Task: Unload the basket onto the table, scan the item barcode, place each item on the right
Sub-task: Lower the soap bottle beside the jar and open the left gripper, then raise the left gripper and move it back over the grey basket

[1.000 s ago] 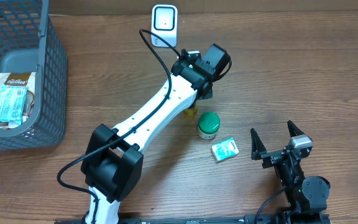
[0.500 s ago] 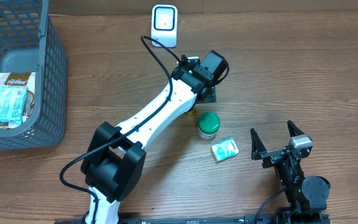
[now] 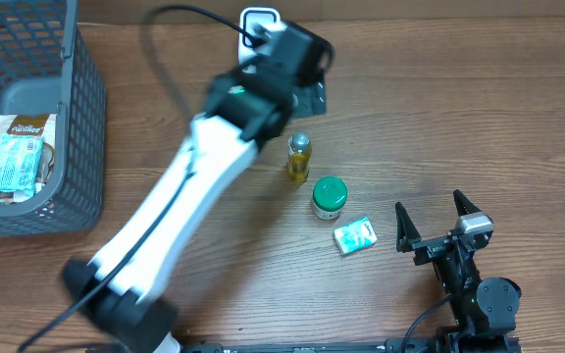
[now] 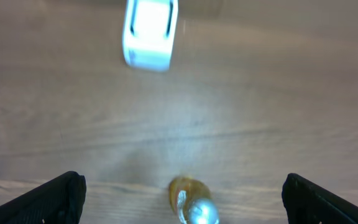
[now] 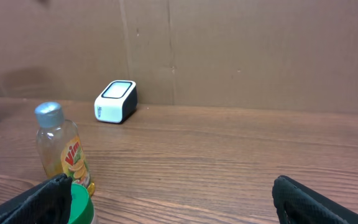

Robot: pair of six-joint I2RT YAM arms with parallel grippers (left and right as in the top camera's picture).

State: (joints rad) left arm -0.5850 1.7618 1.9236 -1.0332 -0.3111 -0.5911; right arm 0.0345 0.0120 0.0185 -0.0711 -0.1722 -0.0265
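Closest to the robot, the right gripper [image 3: 430,203] is held well above the table [image 3: 479,118] with its jaws spread wide and nothing between them. Just to its left lies a small green packet [image 3: 354,235], then a green-lidded jar [image 3: 329,196] a little farther out. Beyond the jar stands the bottle [image 3: 299,157], upright, silver cap on top, its long axis vertical. It is free of both arms.

The left gripper [image 4: 184,180] hangs above and past the bottle, blurred in the overhead view. Its jaws are fully apart and empty, and the wrist view shows the bottle low between the two fingers [image 4: 64,193]. Farthest off is the white scanner [image 5: 115,101], well behind the bottle. The left arm looks much nearer to both. At the far left, a basket [image 3: 81,118] holds snack packs.
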